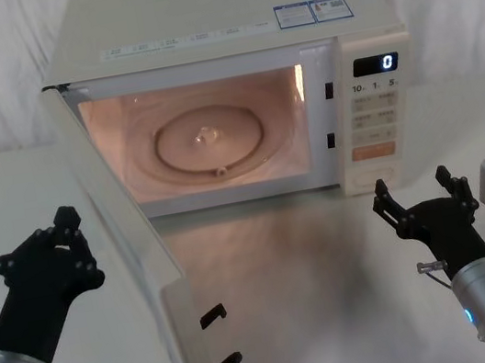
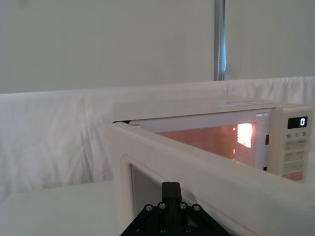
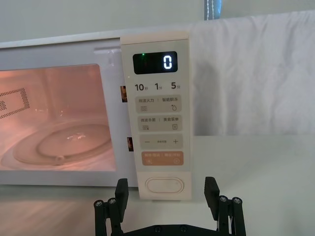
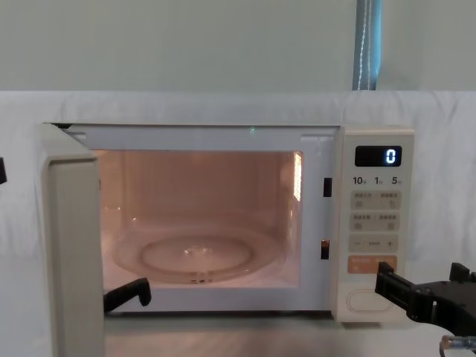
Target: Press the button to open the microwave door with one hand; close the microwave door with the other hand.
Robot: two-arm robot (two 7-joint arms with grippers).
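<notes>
Fingers on the right gripper (image 1: 417, 194) are spread wide with nothing between them. It hangs just in front of the control panel, low on the right side, and in the right wrist view the two fingertips (image 3: 121, 189) bracket the button (image 3: 164, 185) without touching it. That button is the wide cream pill at the very bottom of the panel, right under the orange key (image 3: 162, 158). Up top, the display (image 3: 155, 62) reads "0".

So the microwave door (image 1: 134, 255) is swung fully open, hinged on the left and sticking out toward the robot, with its two black latch hooks (image 1: 219, 339) on the free edge. The cavity is lit up pinkish, and the glass turntable (image 1: 210, 140) sits on its floor. The microwave (image 1: 226, 26) itself sits toward the back of the white table (image 1: 318, 299).

The left gripper (image 1: 51, 260) is on the outer side of the open door, near it but apart from it as far as I can see. Its fingers look curled in loosely and aren't holding anything, though I honestly can't tell how far apart they are. In the left wrist view, the door's outer face and window frame (image 2: 142, 189) are right in front of it.
</notes>
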